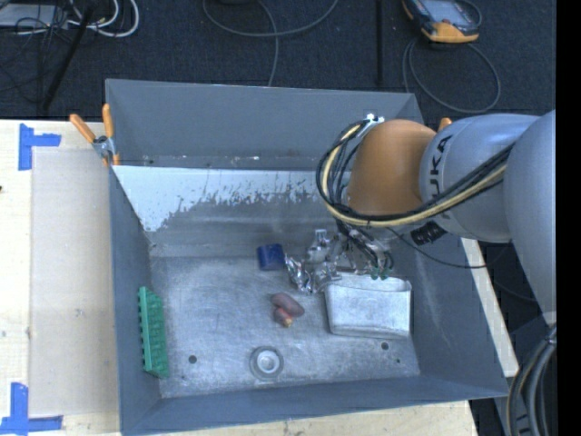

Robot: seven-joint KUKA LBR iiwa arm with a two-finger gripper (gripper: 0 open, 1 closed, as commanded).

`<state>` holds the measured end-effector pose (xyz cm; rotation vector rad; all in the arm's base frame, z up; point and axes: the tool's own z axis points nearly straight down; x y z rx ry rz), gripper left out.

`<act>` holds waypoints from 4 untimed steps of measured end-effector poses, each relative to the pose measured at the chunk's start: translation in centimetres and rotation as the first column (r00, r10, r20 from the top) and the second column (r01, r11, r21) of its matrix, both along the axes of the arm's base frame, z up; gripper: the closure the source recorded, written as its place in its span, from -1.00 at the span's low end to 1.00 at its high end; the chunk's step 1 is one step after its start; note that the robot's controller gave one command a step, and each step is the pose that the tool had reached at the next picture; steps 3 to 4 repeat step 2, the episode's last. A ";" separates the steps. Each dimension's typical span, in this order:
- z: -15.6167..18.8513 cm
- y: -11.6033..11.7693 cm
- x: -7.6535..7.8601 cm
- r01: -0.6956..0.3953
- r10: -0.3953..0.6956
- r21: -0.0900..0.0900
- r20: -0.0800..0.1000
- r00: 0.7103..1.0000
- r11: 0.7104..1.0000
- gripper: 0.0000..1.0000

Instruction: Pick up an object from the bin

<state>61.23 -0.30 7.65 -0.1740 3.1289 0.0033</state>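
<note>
End effector [309, 266] is low over the middle of the bin [227, 134], slightly right of centre. Can't tell whether it's spread or closed: the metalwork there is cluttered and the wrist covers part of it.

Nearest item: small blue block [270, 257] just beside it on the left, lying on the bin floor. Nothing visibly held.

Also close by:
- silver flat pack [368, 309] directly below-right, its top edge under the wrist hardware, so that side is crowded
- brown-pink lump [287, 309] just below the end effector, apart from the block

Further off:
- round metal disc [266, 361] near the front wall
- green toothed strip [152, 331] along the left wall, well apart from everything else

Arm [490, 175] enters from the right. Its orange cover [386, 166] and the yellow-black cables [331, 166] looped round it hide the bin's right rear area.

Writing: "KUKA" on the grey arm link, partly readable.

Bin floor is scuffed grey metal and the rear wall is heavily scratched. Beyond the bin is a dark floor [300, 34] with loose cords and two orange-and-black handsets [442, 16].
</note>
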 end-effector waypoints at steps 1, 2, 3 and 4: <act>7.5 0.5 1.1 -0.035 0.035 -0.002 0.002 0.999 0.999 1.00; 13.8 0.2 -0.5 -0.052 0.052 -0.003 0.000 0.999 0.999 1.00; 13.8 0.2 -0.5 -0.052 0.052 -0.003 0.000 0.999 0.999 1.00; 13.8 0.2 -0.5 -0.052 0.052 -0.003 0.000 0.999 0.999 1.00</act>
